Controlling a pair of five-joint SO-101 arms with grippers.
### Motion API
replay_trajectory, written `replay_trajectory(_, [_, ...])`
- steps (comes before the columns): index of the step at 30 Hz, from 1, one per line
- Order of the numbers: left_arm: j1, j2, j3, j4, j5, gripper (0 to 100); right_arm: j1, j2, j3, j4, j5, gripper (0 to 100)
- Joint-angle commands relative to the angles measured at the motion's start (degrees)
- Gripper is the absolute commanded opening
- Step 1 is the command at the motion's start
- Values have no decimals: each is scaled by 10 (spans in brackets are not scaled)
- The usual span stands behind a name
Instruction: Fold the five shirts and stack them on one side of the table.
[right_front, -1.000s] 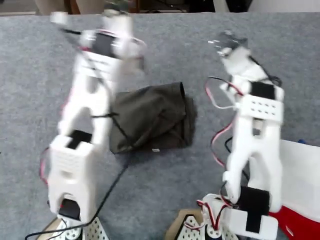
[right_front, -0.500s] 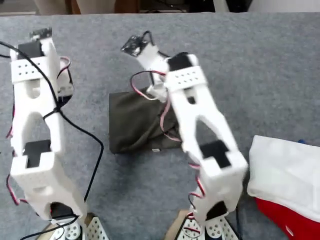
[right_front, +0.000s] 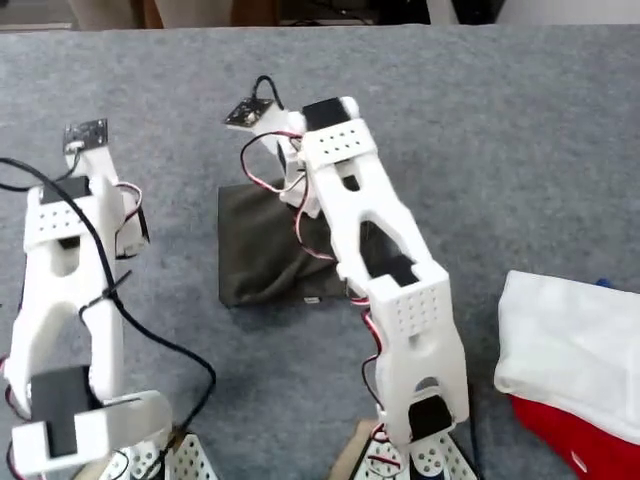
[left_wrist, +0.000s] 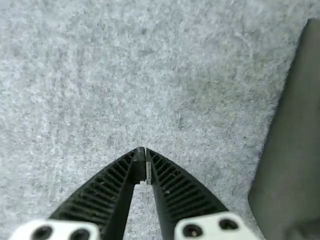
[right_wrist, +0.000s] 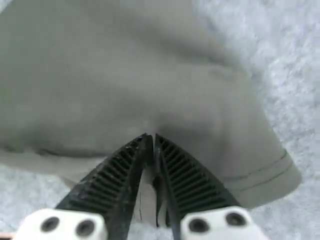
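Grippers: left gripper (left_wrist: 140, 165) clenched above bare table (right_front: 500, 120); right gripper (right_wrist: 150, 145) clenched tip to tip over dark shirt (right_front: 260, 255), arm stretched forward.
Dark shirt: folded mid-table, long side running left-right.
Stack: white shirt (right_front: 570, 340) atop red shirt (right_front: 560, 430), right edge.

High view: bright, diffuse, even light on the grey table (right_front: 520, 130); shadows soft and faint. White shirt (right_front: 575, 340) at 4 o'clock is nearly blown out. Left wrist view: flat, even light on the table. Right wrist view: dark shirt (right_wrist: 125, 75) reads dim, with the table beyond it bright.
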Motion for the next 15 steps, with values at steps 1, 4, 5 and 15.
replay_trajectory(1, [0, -33, 16, -18, -4, 19, 19, -2, -13, 19, 19, 23])
replay_trajectory(4, [-1, -33, 19, -18, -4, 19, 29, -3, 23, 22, 36, 23])
replay_trajectory(5, [-2, -33, 19, -18, -4, 19, 36, -3, 35, 22, 40, 23])
replay_trajectory(15, [-2, -33, 20, -22, -4, 19, 63, -175, 275, -12, 86, 22])
